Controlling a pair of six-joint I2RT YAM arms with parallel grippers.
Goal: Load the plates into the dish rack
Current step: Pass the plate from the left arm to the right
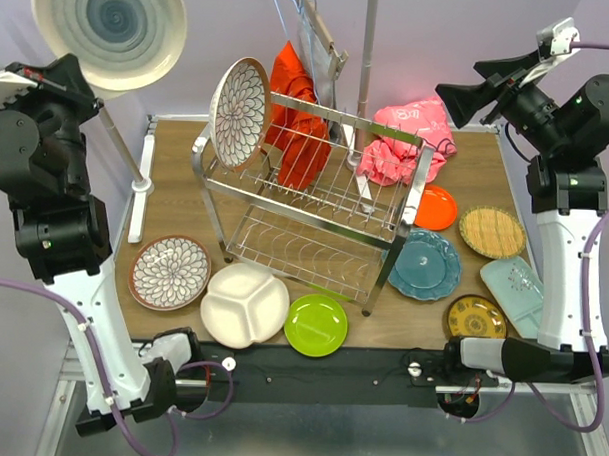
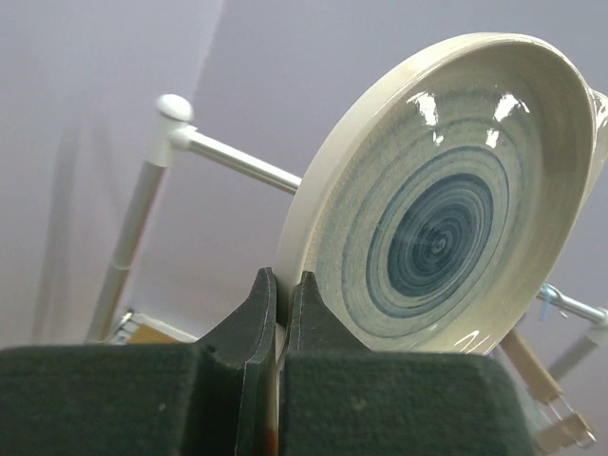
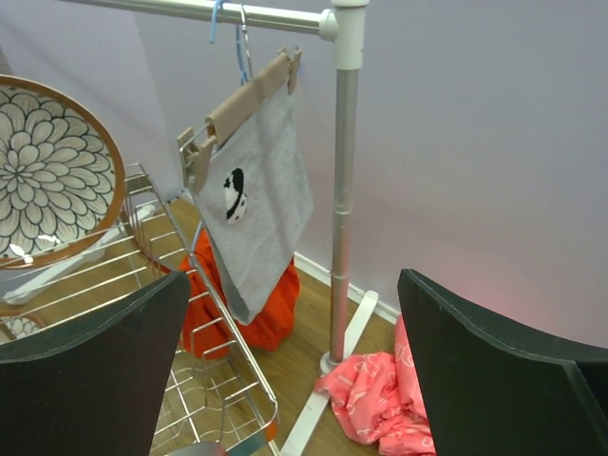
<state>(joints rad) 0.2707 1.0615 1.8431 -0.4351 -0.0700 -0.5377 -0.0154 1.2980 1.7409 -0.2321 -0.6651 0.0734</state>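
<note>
The left claw (image 2: 282, 285) is closed: its two black, wedge-shaped fingers pinch the thick cream rim of a round glazed plate (image 2: 437, 218) with a blue spiral centre. This swirl plate is held raised and tilted at the far left, above the table (image 1: 176, 184) and well apart from the rack (image 1: 315, 203). The right claw (image 3: 293, 285) is fully spread and holds nothing; it hangs at the far right, above a crumpled pink cloth (image 1: 408, 142). The rack is shiny steel wire, two-tiered, with a rectangular frame. One floral plate (image 1: 239, 111), white petals on dark with a brown rim, stands on edge at the far-left end of the upper tier. On the wood-grain table, left of the rack, lies a second floral plate (image 1: 170, 272); near it are a matte white divided plate (image 1: 245, 304) and a glossy green plate (image 1: 316, 324). To the right lie a scalloped teal plate (image 1: 424, 264), an orange plate (image 1: 436, 207), a woven-patterned yellow plate (image 1: 491, 232), a dark yellow patterned plate (image 1: 474, 318) and a pale aqua plate (image 1: 514, 290) with squared sides.
</note>
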